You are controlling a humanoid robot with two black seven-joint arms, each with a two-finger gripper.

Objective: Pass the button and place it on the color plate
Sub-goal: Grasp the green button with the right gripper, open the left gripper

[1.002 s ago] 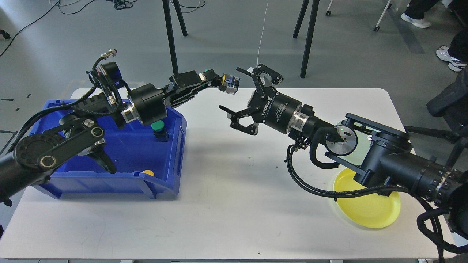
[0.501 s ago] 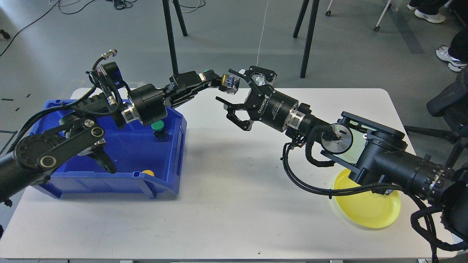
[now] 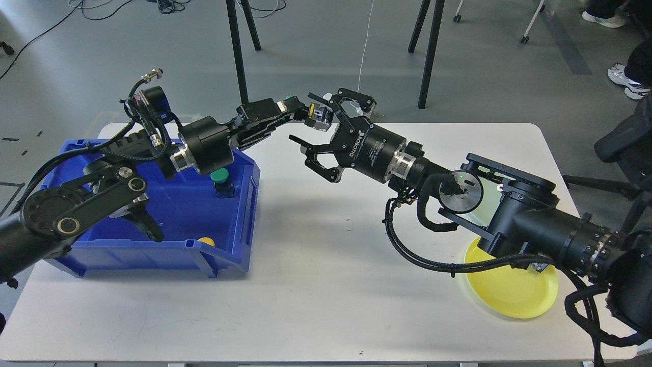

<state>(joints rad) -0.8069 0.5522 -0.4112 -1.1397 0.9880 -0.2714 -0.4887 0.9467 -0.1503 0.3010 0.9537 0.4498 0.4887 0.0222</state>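
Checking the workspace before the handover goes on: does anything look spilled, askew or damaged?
Nothing stands out. The blue bin sits flat on the table, the yellow plate lies flat, and the left gripper holds the button near the open right gripper.

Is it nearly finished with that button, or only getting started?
About midway. Done: the left gripper has lifted a button out of the blue bin and holds it up. In hand: the right gripper, open, is right at the button but not gripping it. Left: taking it over and setting it on the yellow plate.
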